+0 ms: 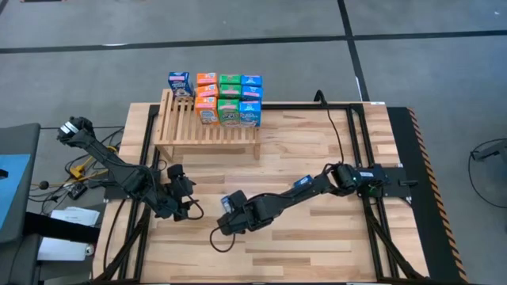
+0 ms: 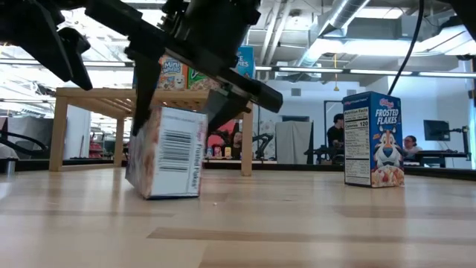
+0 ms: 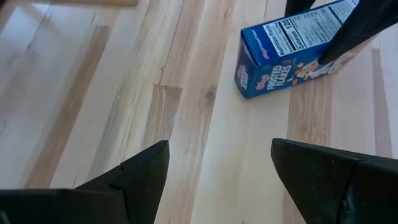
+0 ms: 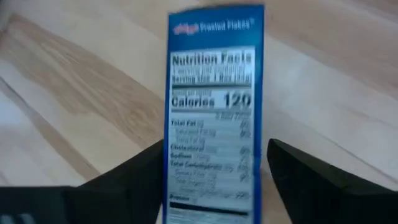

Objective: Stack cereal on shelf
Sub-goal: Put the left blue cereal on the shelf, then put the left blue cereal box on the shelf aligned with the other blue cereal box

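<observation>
The light-wood slatted shelf [image 1: 207, 125] stands at the table's far left. Several cereal boxes [image 1: 228, 99] in blue, green and orange are stacked at its far edge. A blue Frosted Flakes box [image 2: 165, 152] stands tilted on the table near the middle, with my right gripper [image 1: 231, 212] part open around its upper end. Its Nutrition Facts side [image 4: 211, 106] faces the right wrist camera. A second blue box [image 2: 372, 139] stands upright on its bottom, alone. My left gripper [image 3: 217, 155] hangs open over bare table left of the tilted box. My right gripper has the box's upper end [image 2: 158, 117] between its two fingers [image 2: 143, 104], one on each of two opposite sides. The fingers slant down from above and lie across the box. The box leans, with its lower end on the table [image 2: 175, 195].
Black rails [image 1: 352, 158] run along the plank tabletop on the left and right. Cables and gear lie off the table's left edge [image 1: 75, 170]. People sit in the room beyond the table [image 2: 336, 130]. Bare planks lie in front of the shelf.
</observation>
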You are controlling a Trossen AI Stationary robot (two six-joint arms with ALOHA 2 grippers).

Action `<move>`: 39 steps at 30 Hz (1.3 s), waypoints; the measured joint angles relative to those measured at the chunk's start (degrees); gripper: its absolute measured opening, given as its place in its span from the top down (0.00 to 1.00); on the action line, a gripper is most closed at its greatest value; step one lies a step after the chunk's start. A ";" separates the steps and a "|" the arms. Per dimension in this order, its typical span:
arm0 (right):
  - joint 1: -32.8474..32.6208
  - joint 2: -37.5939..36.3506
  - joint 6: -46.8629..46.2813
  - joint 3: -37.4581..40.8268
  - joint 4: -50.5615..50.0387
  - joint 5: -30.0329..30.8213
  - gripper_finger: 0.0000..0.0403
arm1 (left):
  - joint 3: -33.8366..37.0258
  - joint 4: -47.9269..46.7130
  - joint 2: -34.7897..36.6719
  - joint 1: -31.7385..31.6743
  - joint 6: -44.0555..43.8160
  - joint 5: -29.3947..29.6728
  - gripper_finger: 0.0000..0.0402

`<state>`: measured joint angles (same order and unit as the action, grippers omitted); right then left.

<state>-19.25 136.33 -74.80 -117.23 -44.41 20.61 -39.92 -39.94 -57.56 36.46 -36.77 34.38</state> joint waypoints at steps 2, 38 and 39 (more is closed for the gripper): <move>0.00 0.00 -0.24 0.00 -0.58 -1.14 0.33 | 0.00 0.55 0.00 0.01 -0.05 0.06 0.32; 0.23 -8.52 28.27 -0.02 24.07 6.46 0.67 | 5.55 19.45 29.59 -0.72 17.74 -8.30 0.31; 0.33 -8.52 28.69 -0.02 24.08 6.44 0.67 | 5.55 19.48 28.63 -1.14 17.59 -9.29 0.30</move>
<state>-18.92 127.81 -46.11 -117.25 -20.33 27.05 -34.37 -20.46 -28.93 35.31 -19.18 25.09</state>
